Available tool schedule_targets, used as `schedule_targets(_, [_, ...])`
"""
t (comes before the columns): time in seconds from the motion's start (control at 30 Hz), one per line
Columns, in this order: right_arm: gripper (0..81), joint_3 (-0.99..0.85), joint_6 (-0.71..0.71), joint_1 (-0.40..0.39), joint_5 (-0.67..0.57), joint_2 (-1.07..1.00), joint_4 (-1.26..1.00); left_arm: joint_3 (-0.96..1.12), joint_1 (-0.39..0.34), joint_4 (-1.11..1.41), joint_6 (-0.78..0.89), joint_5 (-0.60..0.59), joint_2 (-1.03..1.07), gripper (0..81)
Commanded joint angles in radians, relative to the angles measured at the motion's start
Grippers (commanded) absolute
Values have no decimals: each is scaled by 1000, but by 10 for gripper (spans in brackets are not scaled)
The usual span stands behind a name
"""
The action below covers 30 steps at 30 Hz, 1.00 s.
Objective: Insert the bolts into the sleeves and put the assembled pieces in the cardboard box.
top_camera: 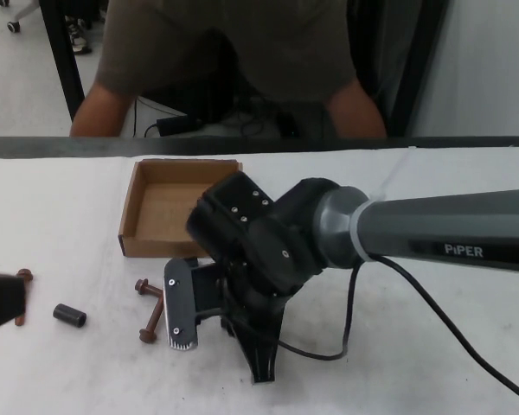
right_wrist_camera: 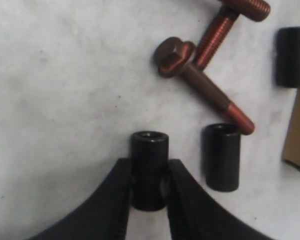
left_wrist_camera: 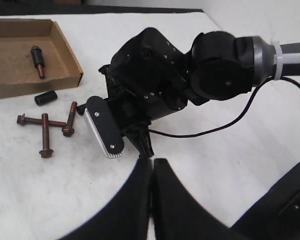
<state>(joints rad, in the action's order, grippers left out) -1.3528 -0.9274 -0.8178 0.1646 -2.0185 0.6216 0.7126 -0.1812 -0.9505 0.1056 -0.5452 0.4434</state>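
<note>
Right wrist view: the right tool [right_wrist_camera: 149,174] is clamped on a sleeve [right_wrist_camera: 149,147] at the table [right_wrist_camera: 65,75].
Left wrist view has the box [left_wrist_camera: 65,55] holding one bolt-in-sleeve piece [left_wrist_camera: 38,61]; outside its wall lie a loose sleeve [left_wrist_camera: 45,98] and three bolts [left_wrist_camera: 44,135], two of them crossed. The left tool [left_wrist_camera: 152,200] is clenched on nothing, well apart from the box. A second sleeve [right_wrist_camera: 222,157] sits just beside the gripped one.
</note>
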Motion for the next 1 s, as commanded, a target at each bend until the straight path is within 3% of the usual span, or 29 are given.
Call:
schedule_targets(0.0, [0, -40, 106, -22, 25, 39, 137, 1, -3, -40, 18, 2, -7, 8])
schedule_targets(0.17, [0, -52, 426, -69, -90, 160, 242, 1, -3, -56, 30, 23, -7, 8])
schedule_targets(0.37, [0, -46, 614, -122, -96, 288, 289, 1, -3, -56, 114, 282, -7, 8])
schedule_targets(0.67, [0, -26, 683, -134, -96, 447, 402, 1, -3, 134, 111, 457, 101, 8])
schedule_targets(0.97, [0, 143, 706, -134, -96, 687, 476, 1, -3, 308, 52, 470, 467, 28])
